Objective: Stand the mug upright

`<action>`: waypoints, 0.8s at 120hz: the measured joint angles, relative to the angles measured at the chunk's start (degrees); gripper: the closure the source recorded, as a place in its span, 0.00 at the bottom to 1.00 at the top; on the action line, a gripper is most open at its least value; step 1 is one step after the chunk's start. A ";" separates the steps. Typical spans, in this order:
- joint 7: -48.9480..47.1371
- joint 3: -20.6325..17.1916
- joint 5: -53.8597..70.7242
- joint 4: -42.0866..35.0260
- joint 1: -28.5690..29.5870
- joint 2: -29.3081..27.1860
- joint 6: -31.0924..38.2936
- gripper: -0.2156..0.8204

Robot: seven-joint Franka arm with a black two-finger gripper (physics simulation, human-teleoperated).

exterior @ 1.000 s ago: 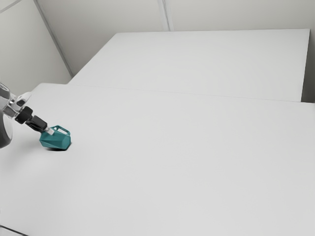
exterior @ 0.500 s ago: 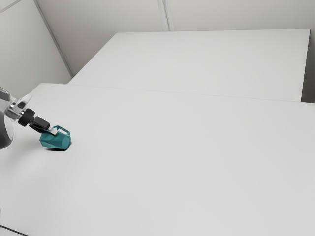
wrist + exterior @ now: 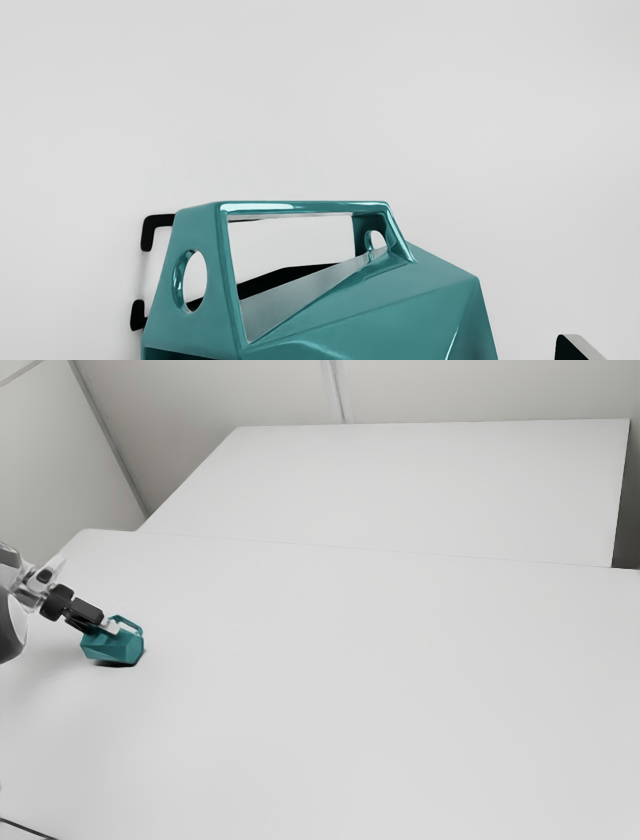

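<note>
My gripper [image 3: 110, 628] is at the exterior view's left, angled down, its tip at the upper side of the teal mug [image 3: 115, 648] beside the handle. The faceted mug [image 3: 380, 310] lies on its side on the table, its rectangular handle raised. In the wrist view, my gripper [image 3: 350, 352] stands open over the mug's body; one fingertip [image 3: 575, 348] is visible, apart from the mug with table surface between them. The other fingertip is hidden or out of sight, and contact on that side cannot be told.
The white table [image 3: 350, 690] extends widely to the exterior view's right of the mug. Behind it is a second white surface [image 3: 400, 490], with pale walls beyond. A thin dark line [image 3: 28, 829] crosses the lower left corner of the exterior view.
My gripper has shifted slightly toward the exterior view's right, along the mug's upper side near the handle, mostly in the earlier half second. The mug lies as before.
</note>
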 joint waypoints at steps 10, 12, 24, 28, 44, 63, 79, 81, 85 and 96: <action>0.00 0.01 -0.10 -0.12 0.00 0.00 -0.34 0.21; -0.01 0.01 -0.10 -0.14 0.00 0.00 -0.38 0.21; 0.00 0.01 0.03 -0.27 0.14 0.15 -0.54 0.21; 0.01 0.01 0.10 -0.29 0.32 0.32 -0.58 0.21; 0.05 0.01 0.31 -0.29 0.87 0.71 -0.63 0.21; 0.11 0.01 0.41 -0.30 1.00 0.79 -0.50 0.24; 0.17 0.01 0.39 -0.22 1.00 0.79 -0.42 0.32; 0.18 0.01 0.39 -0.22 0.99 0.79 -0.40 0.33; 0.19 0.01 0.39 -0.21 0.99 0.79 -0.38 0.35; 0.23 -0.03 0.37 -0.21 0.97 0.79 -0.36 0.41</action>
